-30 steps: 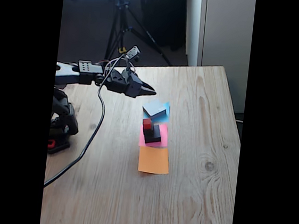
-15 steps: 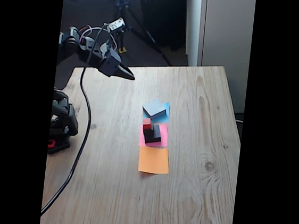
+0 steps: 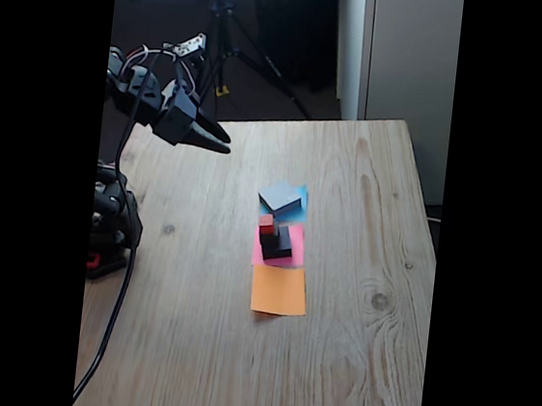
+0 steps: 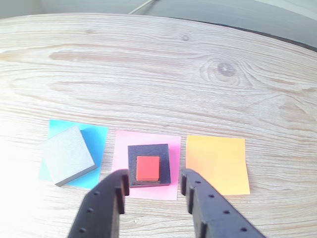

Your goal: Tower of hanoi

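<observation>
The desk [image 3: 351, 367] carried three paper squares in a row mid-surface. The wide grey block [image 4: 68, 155] lay on the blue square [image 4: 94, 136]; the black block [image 4: 148, 148] with the red cube [image 4: 148, 168] atop sat on the pink square [image 4: 148, 191]; the orange square [image 4: 217, 163] lay bare. The gripper [image 4: 153, 186] hung above, jaws spread, empty. Judged between moves; next called for descending over the red cube.
</observation>
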{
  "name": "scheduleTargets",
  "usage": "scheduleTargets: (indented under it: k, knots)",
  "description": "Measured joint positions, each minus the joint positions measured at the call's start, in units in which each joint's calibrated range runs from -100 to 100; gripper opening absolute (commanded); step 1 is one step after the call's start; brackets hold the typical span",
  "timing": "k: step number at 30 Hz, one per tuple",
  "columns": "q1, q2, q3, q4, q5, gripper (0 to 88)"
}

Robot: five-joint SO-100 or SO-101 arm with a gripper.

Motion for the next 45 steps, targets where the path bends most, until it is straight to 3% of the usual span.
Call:
scheduleTargets:
  k: [10, 25, 36, 45]
  knots:
    - [1.1, -6.0, 24.5, -20.1, 0.0, 29.7]
    - [1.7, -8.6, 62.8, -62.5, 0.0, 29.5]
    - [1.7, 1.0, 71.3, -85.7, 0.0, 28.2]
    - [1.9, 10.2, 71.9, -94.9, 0.0, 27.3]
